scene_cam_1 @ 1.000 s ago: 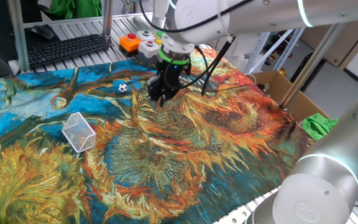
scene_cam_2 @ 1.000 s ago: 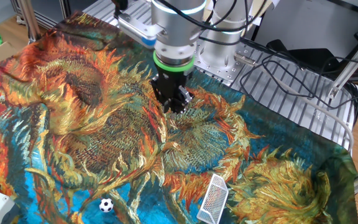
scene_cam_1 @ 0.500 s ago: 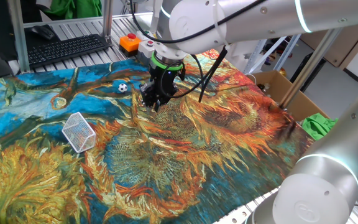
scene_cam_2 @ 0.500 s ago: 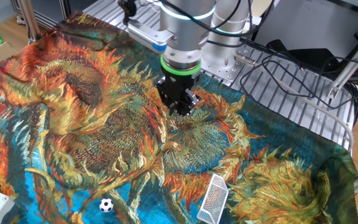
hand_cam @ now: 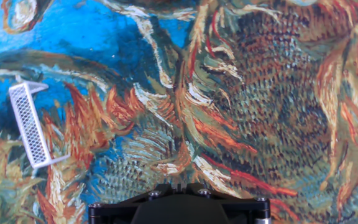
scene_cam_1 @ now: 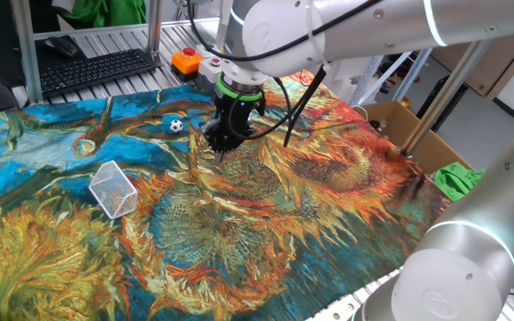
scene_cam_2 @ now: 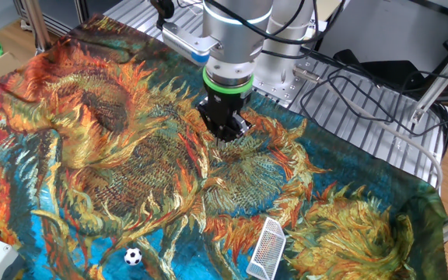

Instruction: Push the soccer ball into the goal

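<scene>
Soccer ball [scene_cam_1: 176, 126] at rest on a blue patch of the sunflower-print cloth [scene_cam_1: 328, 205], near the cloth's edge by the orange button box [scene_cam_1: 186, 61]; untouched, and apart from the goal [scene_cam_1: 114, 189], which lies tipped on the cloth with its open side not clearly discernible. The ball is absent from the hand view, where only the goal [hand_cam: 31, 124] shows at left. Gripper [scene_cam_1: 220, 141] poised well above the cloth, well away from the ball; fingertips drawn together with nothing between them, though whether fully closed cannot be told. Judged step: approach for the push. To do it well, the fingertips should drop to the ball's far side, in line with ball and goal mouth, then sweep slowly, since so light a ball will likely roll ahead and veer on the rumpled cloth.
</scene>
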Available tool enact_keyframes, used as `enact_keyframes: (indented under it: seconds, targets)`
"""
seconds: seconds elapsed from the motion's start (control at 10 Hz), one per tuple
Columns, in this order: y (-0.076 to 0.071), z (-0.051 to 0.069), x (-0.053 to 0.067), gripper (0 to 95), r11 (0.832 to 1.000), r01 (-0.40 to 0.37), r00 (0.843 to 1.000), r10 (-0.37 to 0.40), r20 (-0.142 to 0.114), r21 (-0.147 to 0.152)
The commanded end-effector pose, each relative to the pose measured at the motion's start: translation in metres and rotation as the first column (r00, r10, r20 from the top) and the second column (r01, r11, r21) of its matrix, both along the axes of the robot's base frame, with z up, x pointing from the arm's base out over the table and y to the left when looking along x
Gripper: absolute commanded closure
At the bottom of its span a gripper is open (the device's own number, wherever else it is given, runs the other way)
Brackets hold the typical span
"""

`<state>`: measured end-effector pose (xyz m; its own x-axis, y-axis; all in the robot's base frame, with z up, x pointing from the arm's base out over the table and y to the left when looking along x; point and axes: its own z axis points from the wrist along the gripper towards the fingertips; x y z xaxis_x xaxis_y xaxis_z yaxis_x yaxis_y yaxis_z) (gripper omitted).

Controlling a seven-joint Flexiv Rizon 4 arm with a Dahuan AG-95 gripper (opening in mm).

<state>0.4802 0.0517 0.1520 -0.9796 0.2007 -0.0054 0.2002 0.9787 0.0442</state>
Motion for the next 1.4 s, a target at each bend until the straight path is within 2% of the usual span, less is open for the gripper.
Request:
enact_keyframes:
  seconds: [0.1, 0.2, 0.3, 0.5, 0.9, 1.1, 1.3, 1.4]
  targets:
    - [0.0, 0.001, 0.0, 95.0, 0.999, 0.027, 0.999, -0.027, -0.023, -0.017]
    - [0.0, 0.001, 0.0, 95.0, 0.999, 0.043, 0.999, -0.043, -0.014, -0.017]
    - [0.0, 0.003, 0.007, 95.0, 0.997, 0.069, 0.998, -0.07, -0.009, -0.017]
    - [-0.003, 0.007, 0.023, 95.0, 0.995, 0.094, 0.995, -0.094, -0.025, -0.017]
    - [-0.014, 0.008, 0.062, 95.0, 0.986, 0.165, 0.986, -0.165, -0.027, -0.011]
    - [-0.018, 0.003, 0.086, 95.0, 0.981, 0.195, 0.98, -0.195, -0.023, -0.019]
    - [-0.023, 0.0, 0.104, 95.0, 0.976, 0.215, 0.976, -0.215, -0.024, -0.019]
    - [-0.027, -0.004, 0.119, 95.0, 0.973, 0.228, 0.973, -0.229, -0.024, -0.018]
